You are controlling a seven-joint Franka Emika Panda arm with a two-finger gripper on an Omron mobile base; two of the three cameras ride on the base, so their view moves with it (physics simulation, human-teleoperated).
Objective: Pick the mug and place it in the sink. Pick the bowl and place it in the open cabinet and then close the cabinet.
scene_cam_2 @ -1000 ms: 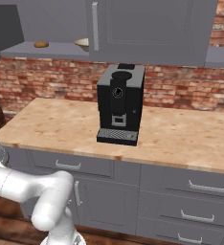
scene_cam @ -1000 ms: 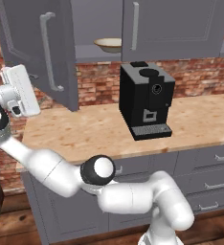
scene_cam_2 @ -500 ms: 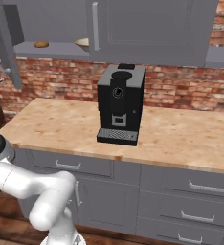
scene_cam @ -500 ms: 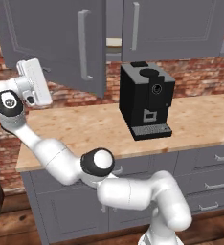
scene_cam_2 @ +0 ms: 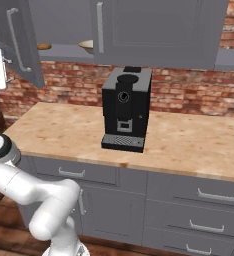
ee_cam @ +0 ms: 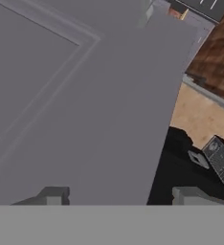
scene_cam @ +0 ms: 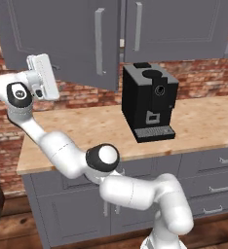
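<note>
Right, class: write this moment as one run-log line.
phase: closing cabinet | bowl: on cabinet shelf | left door: partly open | gripper: against door face, holding nothing | coffee machine: on counter

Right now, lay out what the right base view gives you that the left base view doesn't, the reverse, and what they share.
Right base view: the shelf inside the cabinet, with the bowl and a small brown lump on it, past the left door standing ajar. Left base view: that door's flat front and long handle face on, and the arm sweeping up beside it. Both: the black coffee machine on the wooden counter, the brick wall, the grey drawers below.
</note>
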